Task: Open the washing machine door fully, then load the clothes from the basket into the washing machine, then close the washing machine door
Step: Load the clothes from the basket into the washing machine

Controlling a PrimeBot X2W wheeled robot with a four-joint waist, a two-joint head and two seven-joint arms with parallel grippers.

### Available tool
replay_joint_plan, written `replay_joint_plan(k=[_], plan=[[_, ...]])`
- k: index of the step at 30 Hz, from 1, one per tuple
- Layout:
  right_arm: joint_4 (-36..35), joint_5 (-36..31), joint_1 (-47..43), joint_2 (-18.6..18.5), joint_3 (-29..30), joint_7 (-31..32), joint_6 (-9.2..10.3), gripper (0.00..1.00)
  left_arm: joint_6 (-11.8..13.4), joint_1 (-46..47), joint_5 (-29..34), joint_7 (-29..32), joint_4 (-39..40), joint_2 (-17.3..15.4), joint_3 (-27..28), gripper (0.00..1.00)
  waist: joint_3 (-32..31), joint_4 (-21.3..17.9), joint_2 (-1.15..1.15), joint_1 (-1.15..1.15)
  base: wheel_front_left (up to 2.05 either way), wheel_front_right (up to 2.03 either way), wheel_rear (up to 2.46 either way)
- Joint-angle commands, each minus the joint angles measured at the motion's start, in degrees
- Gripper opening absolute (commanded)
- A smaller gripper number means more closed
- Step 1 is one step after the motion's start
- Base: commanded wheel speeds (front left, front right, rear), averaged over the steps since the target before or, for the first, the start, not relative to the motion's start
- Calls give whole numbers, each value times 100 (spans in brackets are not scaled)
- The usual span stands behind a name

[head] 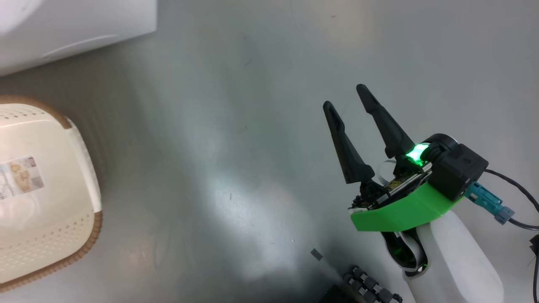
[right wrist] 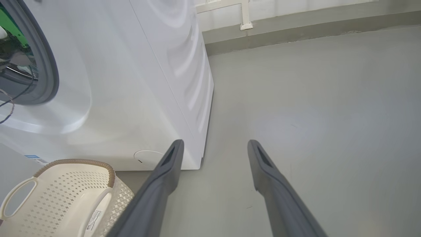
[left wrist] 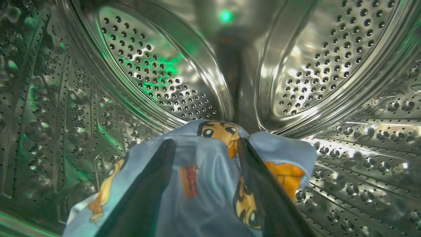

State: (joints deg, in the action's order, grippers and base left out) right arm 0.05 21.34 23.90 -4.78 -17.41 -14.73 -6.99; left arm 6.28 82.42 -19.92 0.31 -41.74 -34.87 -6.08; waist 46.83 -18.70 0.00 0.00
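My left gripper (left wrist: 205,143) is deep inside the washing machine's perforated steel drum (left wrist: 158,79). Its two dark fingers (left wrist: 154,177) stand apart, and a light blue cloth (left wrist: 210,184) printed with orange-brown cartoon faces lies loosely between and under them. My right gripper (head: 345,97) hangs open over bare floor with nothing in it, to the right of the white washing machine (right wrist: 131,82). The cream basket (head: 84,240) with a brown rim stands on the floor at the left, in front of the machine, and what shows of its inside (right wrist: 59,200) is bare. The washing machine door is out of view.
The machine's grey gasket (right wrist: 49,75) rings the opening, with part of my left arm's green mount (right wrist: 10,29) inside it. A round lower hatch (right wrist: 148,156) sits near the machine's bottom corner. Grey floor (right wrist: 312,115) stretches right to a wall base (right wrist: 296,29).
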Motion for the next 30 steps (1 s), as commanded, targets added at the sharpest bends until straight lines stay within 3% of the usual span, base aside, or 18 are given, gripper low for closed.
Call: replay_joint_plan(k=[1, 14, 25, 30], plan=[[-125, 14, -152, -17, -22, -27, -50, 100, -3, -161, -53, 28, 118, -247, 36, 100, -112, 88, 0, 0, 0, 0, 0], [-181, -121, -387, -112, 237, -27, -50, 100, 51, -1438, -360, -329, 951, 11, 121, 100, -580, 480, 0, 0, 0, 0, 0], [-217, -274, -684, -236, 517, -27, -50, 100, 537, -3522, -580, -736, 2572, 365, 318, 100, -1146, 916, 0, 0, 0, 0, 0], [-227, -365, -907, -346, 742, -27, -50, 100, 844, -4970, -603, -1015, 3628, 722, 286, 100, -1503, 1197, 0, 0, 0, 0, 0]])
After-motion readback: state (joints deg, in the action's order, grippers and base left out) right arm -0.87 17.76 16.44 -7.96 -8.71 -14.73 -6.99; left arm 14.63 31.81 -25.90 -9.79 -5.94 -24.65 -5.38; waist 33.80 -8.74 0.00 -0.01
